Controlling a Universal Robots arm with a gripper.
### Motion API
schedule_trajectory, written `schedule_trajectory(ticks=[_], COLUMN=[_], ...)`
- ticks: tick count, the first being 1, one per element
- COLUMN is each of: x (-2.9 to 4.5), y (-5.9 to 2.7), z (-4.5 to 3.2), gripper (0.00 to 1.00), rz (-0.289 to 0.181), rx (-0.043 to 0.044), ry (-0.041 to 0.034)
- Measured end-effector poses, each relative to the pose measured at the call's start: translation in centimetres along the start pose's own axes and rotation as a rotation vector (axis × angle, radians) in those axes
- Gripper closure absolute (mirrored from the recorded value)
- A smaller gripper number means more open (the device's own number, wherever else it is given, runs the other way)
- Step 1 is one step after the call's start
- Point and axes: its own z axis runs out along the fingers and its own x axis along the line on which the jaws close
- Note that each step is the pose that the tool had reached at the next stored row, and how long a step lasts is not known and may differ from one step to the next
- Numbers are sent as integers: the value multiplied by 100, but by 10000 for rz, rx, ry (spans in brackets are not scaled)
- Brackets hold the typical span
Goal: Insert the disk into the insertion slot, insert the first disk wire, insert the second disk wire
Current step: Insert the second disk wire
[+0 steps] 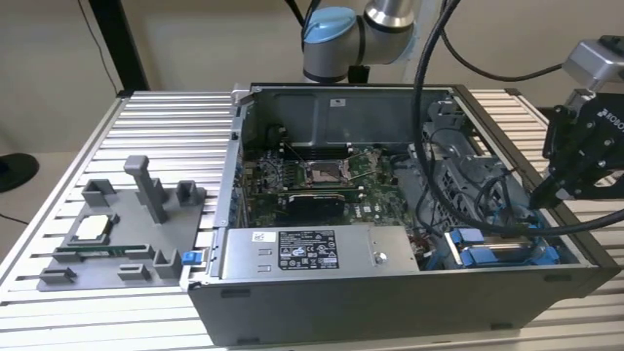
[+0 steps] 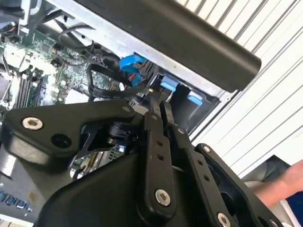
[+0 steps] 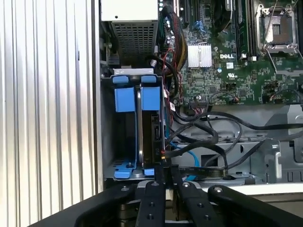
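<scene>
Pincer [image 3: 164, 171] of mine is drawn together at the connector edge of the disk [image 3: 152, 135], which already sits in the insertion slot [image 3: 108, 142], lower right in the exterior view. Whether either black wire [image 3: 208, 172] is plugged in, I cannot tell.

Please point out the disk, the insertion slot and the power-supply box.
the disk [image 3: 152, 137]: first wrist view, its dark edge.
the insertion slot [image 3: 107, 137]: first wrist view, its grey side wall.
the power-supply box [image 1: 356, 247]: exterior view, its grey top.

The blue-framed disk [image 3: 152, 124] stands on edge, seated inside the insertion slot [image 3: 108, 138]. The slot is a grey sheet-metal bay.
</scene>
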Motion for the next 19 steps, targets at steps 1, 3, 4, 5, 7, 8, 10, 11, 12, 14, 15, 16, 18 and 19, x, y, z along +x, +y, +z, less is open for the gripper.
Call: schedule_trajectory(ticks=[1,3,4,5,7,8,10,11,12,14,15,16,18,19], x=[3,8,10,13,18,21,25,26,27,30,34,41,54,60], y=[40,122,163,207,287,321,358,366,374,392,406,421,450,467], z=[-5,-5,-2,0,7,10,14,14,16,17,19,21,25,32], gripper=[100,100,100,100,100,100,100,100,100,100,100,100,100,100], rz=[-2,-5,-7,-9,-13,-15,-29,-46,-65,-96,-108,-116,-130,-134], rx=[30,93,128,168,240,286,448,561,691,945,1054,1123,1150,1157], ry=[1,-2,-5,-7,-13,-15,-25,-29,-37,-43,-41,-39,-37,-36])
